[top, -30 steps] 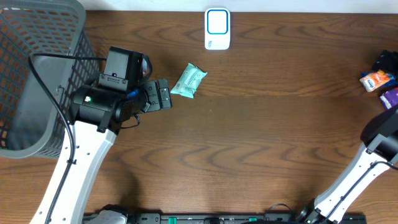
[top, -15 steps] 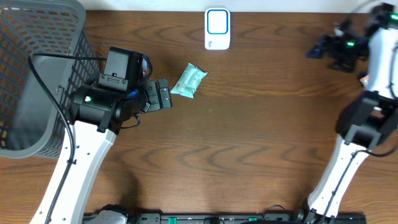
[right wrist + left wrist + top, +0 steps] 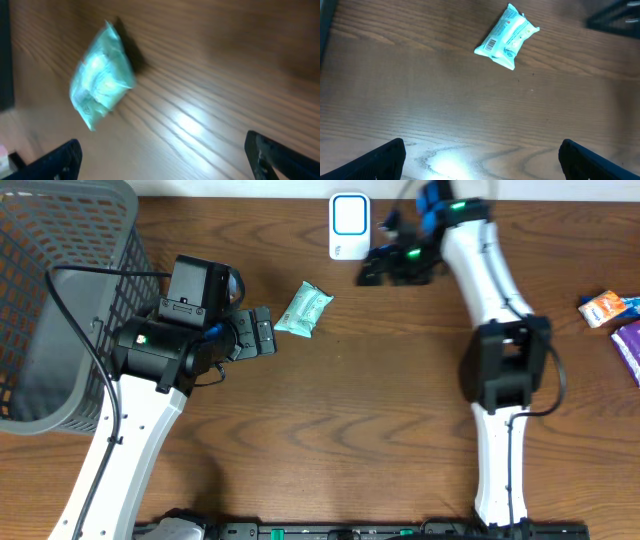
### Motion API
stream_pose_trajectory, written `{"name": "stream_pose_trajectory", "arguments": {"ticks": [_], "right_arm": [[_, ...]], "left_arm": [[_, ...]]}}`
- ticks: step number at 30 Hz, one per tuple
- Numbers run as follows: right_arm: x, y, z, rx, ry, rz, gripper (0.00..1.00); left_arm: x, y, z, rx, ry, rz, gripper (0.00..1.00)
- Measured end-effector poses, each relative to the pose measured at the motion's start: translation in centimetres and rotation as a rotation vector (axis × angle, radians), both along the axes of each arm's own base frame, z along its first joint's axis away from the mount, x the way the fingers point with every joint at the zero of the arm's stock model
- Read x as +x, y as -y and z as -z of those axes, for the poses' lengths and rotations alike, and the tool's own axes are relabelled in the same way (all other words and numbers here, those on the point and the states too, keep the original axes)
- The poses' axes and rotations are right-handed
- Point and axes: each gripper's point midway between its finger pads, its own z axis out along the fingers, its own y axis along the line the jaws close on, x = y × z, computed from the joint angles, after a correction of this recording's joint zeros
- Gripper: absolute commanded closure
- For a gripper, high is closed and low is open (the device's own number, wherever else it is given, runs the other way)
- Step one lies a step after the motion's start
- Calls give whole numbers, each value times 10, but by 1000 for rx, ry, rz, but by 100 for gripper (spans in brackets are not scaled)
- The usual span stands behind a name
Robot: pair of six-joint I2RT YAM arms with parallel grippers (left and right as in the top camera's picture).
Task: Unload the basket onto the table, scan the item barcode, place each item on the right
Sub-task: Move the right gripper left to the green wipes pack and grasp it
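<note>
Swinging in from the table's right edge, the right arm now reaches across the far side, and its right gripper hangs just beside the white scanner, with its claw spread wide; the left arm and the teal packet lie as they did a second ago. From overhead, the packet rests flat on the wooden table, between the scanner and the left gripper, whose claw is also wide and stops just short of the packet without touching it. A grey basket stands at the left end, and an orange packet and a purple packet sit at the right edge. In the left wrist view the teal packet lies tilted well ahead of the two dark fingertips, its barcode facing up at the near end, nothing between the tips but bare wood. In the right wrist view the picture is blurred: the packet shows at upper left, apart from the spread fingertips.
</note>
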Motion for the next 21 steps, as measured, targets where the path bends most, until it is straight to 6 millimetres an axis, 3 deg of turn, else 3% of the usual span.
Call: {"name": "stream_pose_trajectory", "arguments": {"ticks": [3, 7, 8, 12, 21], "right_arm": [[-7, -38, 16, 20, -23, 16, 1], [-19, -69, 36, 34, -81, 65, 3], [-23, -75, 40, 34, -99, 77, 7], [-35, -93, 49, 37, -156, 119, 46], [-35, -122, 61, 106, -168, 184, 44]], "left_arm": [[0, 0, 0, 0, 0, 0, 2], [0, 0, 0, 0, 0, 0, 2], [0, 0, 0, 0, 0, 0, 2], [0, 0, 0, 0, 0, 0, 2], [0, 0, 0, 0, 0, 0, 2]]}}
